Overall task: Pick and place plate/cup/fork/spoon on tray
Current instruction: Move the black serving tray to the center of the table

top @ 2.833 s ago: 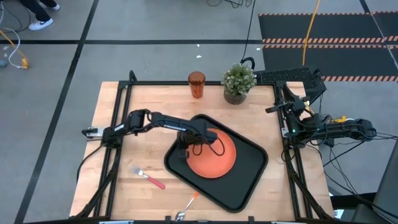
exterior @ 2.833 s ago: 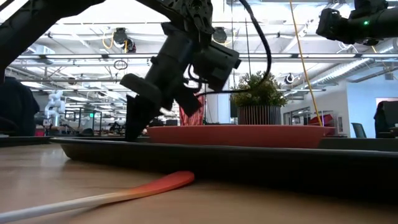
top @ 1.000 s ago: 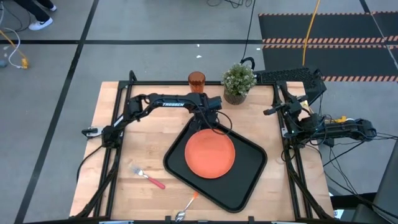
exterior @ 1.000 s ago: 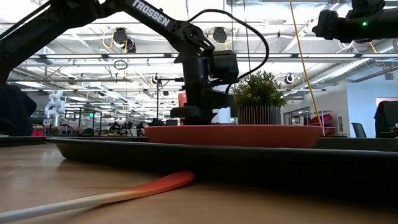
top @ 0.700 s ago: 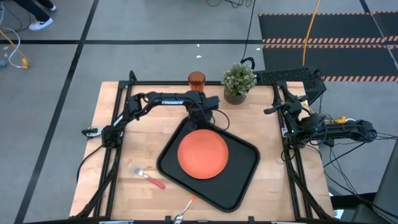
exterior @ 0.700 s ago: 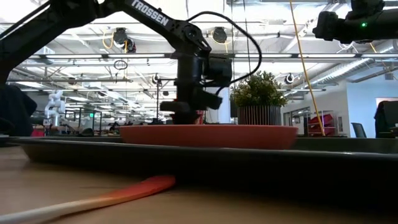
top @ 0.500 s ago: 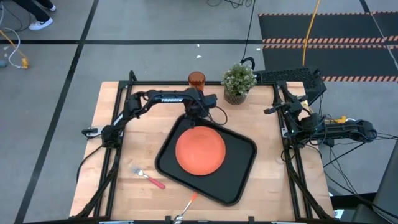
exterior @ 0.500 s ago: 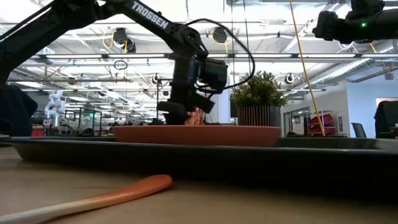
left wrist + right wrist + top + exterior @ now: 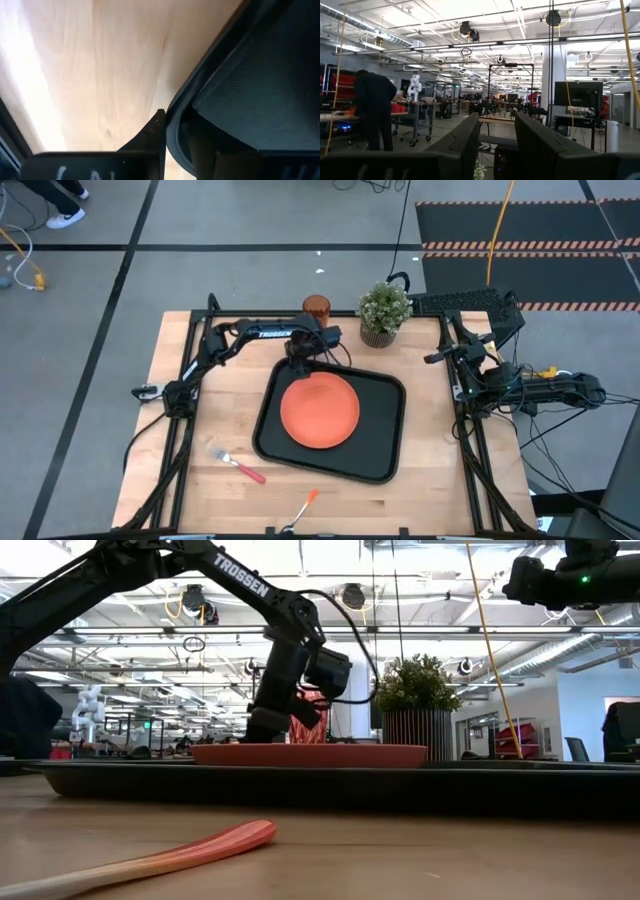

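High view: the tray, gripped at its 11 o'clock corner by the left end effector, has been swung square on the desk, carrying the plate. The cup waits at 12 o'clock, the fork near 8 and spoon near 6.

Left wrist view: fingers are pinched on the tray rim.

Right wrist view: the idle right end effector is spread.

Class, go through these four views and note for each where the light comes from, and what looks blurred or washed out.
High view: even light, the plate and tray sharp. Low view: bright ceiling lights behind leave the left pincer a dark silhouette; the near spoon handle is soft. Left wrist view: glare whitens the table at one edge; the tray rim is blurred. Right wrist view: the right pincer is dark against a bright hall.
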